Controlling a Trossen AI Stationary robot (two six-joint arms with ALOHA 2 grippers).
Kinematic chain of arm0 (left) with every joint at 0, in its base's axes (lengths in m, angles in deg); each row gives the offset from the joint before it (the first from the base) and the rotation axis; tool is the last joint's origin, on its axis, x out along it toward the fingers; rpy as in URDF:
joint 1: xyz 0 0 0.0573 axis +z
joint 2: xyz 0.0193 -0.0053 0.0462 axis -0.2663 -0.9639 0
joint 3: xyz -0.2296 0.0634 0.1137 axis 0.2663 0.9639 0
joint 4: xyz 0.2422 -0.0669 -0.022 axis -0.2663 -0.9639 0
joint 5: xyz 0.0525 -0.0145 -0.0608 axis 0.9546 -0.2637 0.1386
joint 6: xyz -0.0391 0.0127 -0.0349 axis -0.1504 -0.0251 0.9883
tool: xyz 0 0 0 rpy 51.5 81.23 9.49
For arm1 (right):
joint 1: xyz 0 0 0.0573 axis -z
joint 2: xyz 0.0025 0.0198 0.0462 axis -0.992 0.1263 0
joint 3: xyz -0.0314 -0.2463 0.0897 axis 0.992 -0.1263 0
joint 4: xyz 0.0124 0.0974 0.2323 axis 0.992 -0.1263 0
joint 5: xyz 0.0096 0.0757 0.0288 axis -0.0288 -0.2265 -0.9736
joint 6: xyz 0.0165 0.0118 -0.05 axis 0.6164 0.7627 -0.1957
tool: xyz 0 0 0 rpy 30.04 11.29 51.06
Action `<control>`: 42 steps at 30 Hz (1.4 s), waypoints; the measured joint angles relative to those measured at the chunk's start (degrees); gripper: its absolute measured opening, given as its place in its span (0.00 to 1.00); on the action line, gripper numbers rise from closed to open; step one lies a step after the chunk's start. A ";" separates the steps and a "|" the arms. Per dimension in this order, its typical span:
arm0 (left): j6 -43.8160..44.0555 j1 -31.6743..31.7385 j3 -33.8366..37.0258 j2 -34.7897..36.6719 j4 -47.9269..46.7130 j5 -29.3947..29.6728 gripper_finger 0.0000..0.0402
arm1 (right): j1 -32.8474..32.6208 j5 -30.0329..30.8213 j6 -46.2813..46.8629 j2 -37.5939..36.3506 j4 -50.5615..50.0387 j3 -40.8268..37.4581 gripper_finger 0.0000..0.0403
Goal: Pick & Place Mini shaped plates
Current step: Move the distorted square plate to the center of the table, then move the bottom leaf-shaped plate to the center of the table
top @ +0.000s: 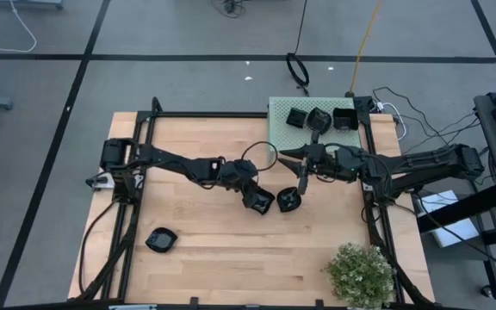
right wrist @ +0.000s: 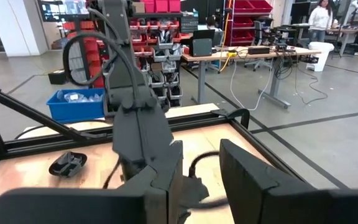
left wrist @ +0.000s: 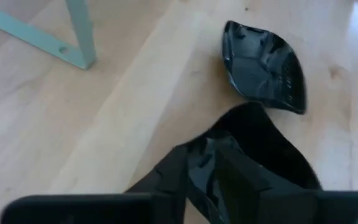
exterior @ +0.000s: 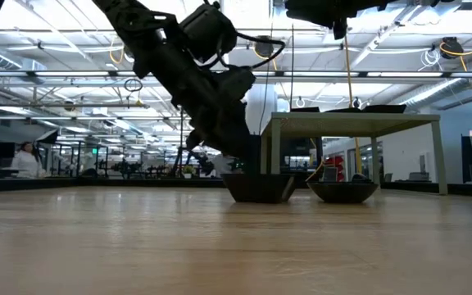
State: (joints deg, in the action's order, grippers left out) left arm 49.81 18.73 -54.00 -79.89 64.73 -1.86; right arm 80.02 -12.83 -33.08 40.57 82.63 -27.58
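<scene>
Presently the left end effector (top: 257,199) sits low on the wooden tabletop (top: 205,250), its fingers at the rim of a glossy black square mini plate (exterior: 259,187), apparently setting it down; whether they grip or have let go, I cannot tell. Just beside that plate lies a rounded black plate (top: 289,201). Right end effector (top: 304,176) hovers near, jaws parted, empty. No legible labels.

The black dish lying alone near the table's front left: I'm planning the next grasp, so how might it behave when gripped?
The dish looks glossy, so fingers may slip. It looks stiff and probably light. Its curved underside could rock or slide if pushed.
</scene>
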 joint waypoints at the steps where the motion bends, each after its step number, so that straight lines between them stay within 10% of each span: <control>1: 0.02 -0.02 0.02 0.38 -0.37 -0.41 0.24 | 0.00 0.00 0.00 0.00 -0.13 0.00 0.23; 15: 5.38 -8.58 0.00 14.99 -36.28 -23.23 0.42 | 0.00 -0.20 -0.22 0.00 -2.10 -0.02 0.23; 22: 15.90 -23.00 0.88 15.13 -54.26 -21.15 0.42 | 0.00 -0.22 -0.22 0.00 -2.94 -0.83 0.23; 42: 69.54 -49.82 8.83 14.91 -54.99 -10.53 0.42 | -0.01 -0.24 0.00 0.00 3.70 -8.85 0.23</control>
State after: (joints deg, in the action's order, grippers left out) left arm 119.35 -31.08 -45.17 -64.98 9.74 -12.39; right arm 80.01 -13.07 -33.08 40.57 86.33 -36.43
